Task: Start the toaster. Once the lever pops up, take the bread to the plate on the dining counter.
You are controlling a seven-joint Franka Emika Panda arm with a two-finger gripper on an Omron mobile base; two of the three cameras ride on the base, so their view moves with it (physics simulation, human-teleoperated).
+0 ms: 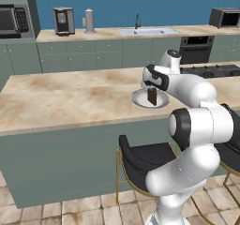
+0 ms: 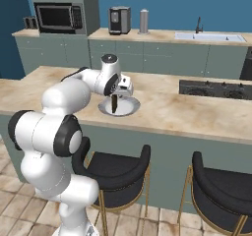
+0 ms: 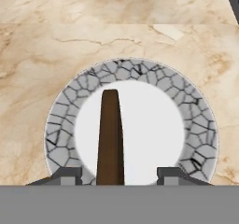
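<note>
The thin, dark brown bread stands on edge over the middle of the round plate, whose rim has a cracked grey pattern. My gripper hangs just above it, open, with a gap between each fingertip and the slice. In the left base view the bread rises upright from the plate under the gripper. In the right base view the gripper points down at the bread over the plate. The plate rests on the beige, veined dining counter.
A black cooktop is set into the dining counter to the right of the plate. Two black stools stand in front of the counter by my base. Behind lie the sink, a coffee machine and a microwave.
</note>
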